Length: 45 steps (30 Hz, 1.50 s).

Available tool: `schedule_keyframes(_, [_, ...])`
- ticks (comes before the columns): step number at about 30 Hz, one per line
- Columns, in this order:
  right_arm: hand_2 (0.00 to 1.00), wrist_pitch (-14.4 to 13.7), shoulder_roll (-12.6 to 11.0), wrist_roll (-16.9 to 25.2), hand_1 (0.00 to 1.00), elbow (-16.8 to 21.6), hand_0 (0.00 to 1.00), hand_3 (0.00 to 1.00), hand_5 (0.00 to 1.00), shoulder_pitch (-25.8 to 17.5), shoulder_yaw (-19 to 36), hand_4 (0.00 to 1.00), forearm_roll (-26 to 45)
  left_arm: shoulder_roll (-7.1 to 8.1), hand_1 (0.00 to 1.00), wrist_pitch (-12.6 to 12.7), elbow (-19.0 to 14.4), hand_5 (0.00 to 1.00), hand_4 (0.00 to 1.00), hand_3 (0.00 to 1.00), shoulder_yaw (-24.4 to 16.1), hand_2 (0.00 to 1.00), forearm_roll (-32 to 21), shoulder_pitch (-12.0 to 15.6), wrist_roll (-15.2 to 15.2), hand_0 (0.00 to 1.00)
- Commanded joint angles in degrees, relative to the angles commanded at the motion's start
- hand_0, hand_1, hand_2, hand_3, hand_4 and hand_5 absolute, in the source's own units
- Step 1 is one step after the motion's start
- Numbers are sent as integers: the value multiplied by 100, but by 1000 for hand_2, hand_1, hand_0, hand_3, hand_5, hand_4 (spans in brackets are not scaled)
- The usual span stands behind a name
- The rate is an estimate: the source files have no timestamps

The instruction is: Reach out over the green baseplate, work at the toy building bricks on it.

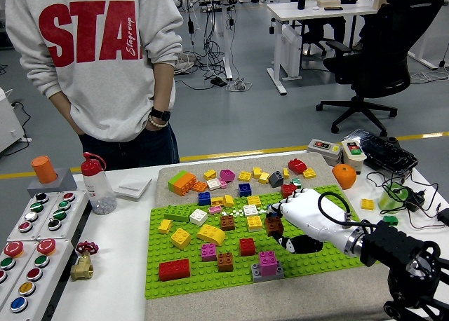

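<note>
Right hand [298,219] curled on dark brown brick [273,227], held just above green baseplate [210,275] near centre. Brick judged light, rigid, smooth plastic; best pinched across flat sides. Left hand unseen.

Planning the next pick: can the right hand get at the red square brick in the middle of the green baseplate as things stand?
Probably yes. The right hand hovers just right of the red square brick on the green baseplate, seemingly holding a dark brown brick; nothing tall stands between them.
</note>
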Motion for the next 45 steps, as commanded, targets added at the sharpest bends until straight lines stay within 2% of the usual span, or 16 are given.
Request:
schedule_keyframes(4, [576, -151, -48, -148, 577, 376, 666, 554, 299, -159, -35, 377, -218, -1, 623, -10, -3, 998, 355, 438, -12, 628, 32, 12, 16, 658])
schedule_keyframes(9, [575, -286, -80, -306, 579, 599, 675, 558, 298, -337, -74, 377, -400, -3, 623, -13, -6, 998, 354, 439, -16, 629, 40, 25, 22, 657])
schedule_keyframes(24, [584, -395, 67, -782, 593, 636, 691, 557, 300, -592, -133, 378, -634, 18, 623, -27, 2, 998, 355, 438, -7, 627, 29, 43, 5, 657])
schedule_keyframes(25, [598, -396, 73, -800, 610, 635, 726, 558, 301, -597, -129, 379, -640, 19, 622, -27, 2, 998, 356, 436, -8, 626, 30, 42, 5, 658])
schedule_keyframes(30, [598, -292, 157, -1044, 610, 649, 726, 558, 301, -625, -116, 379, -673, 21, 622, -22, 4, 998, 356, 436, -4, 626, 16, 28, -1, 658])
schedule_keyframes(45, [634, 39, 301, -1382, 636, 665, 755, 559, 307, -591, -249, 379, -639, 42, 622, -4, 7, 998, 355, 430, -1, 625, -4, -3, -11, 657])
